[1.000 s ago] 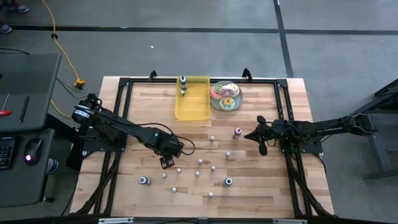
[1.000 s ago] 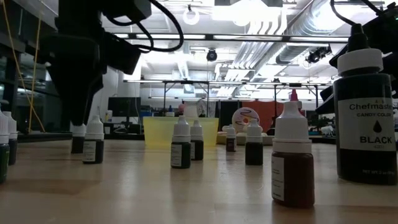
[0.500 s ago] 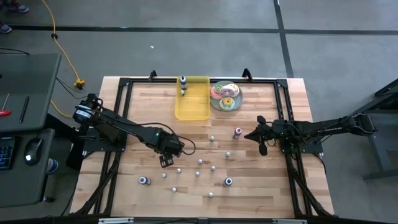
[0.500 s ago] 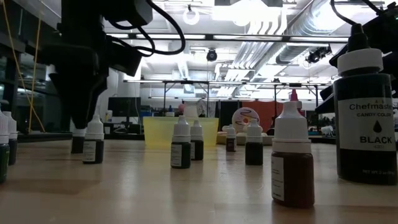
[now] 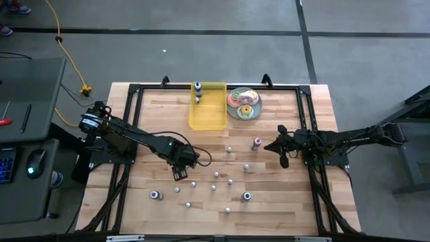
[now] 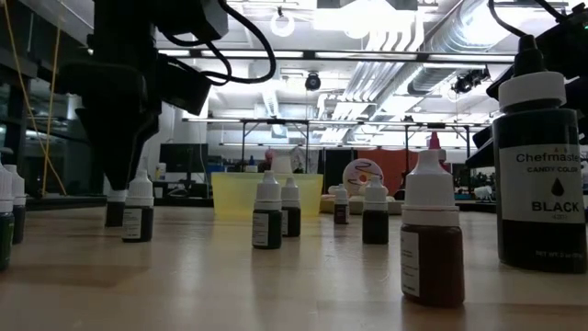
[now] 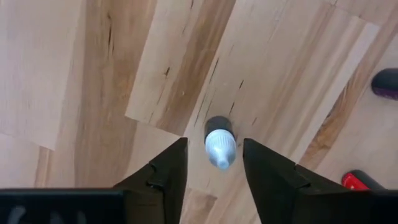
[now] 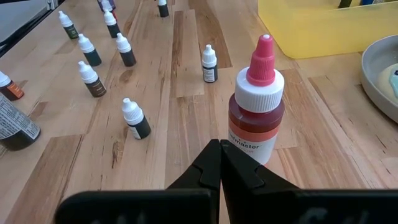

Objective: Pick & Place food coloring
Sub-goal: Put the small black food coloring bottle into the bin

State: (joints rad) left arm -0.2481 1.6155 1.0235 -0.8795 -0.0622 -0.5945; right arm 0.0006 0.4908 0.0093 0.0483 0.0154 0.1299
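At the table's left-centre, the left gripper [image 7: 214, 165] hung over a small white-capped bottle [image 7: 219, 143], fingers spread to either side and not yet touching it. Two bottles [image 5: 197, 93] stood in the yellow tray [image 5: 208, 114] at the far edge; about a dozen more lay scattered over the near half of the table [image 5: 282, 202], so most of the work remained. Open boards separated this bottle from its neighbours. The right gripper [image 8: 221, 155], fingers pressed together, waited beside a red bottle [image 8: 256, 106].
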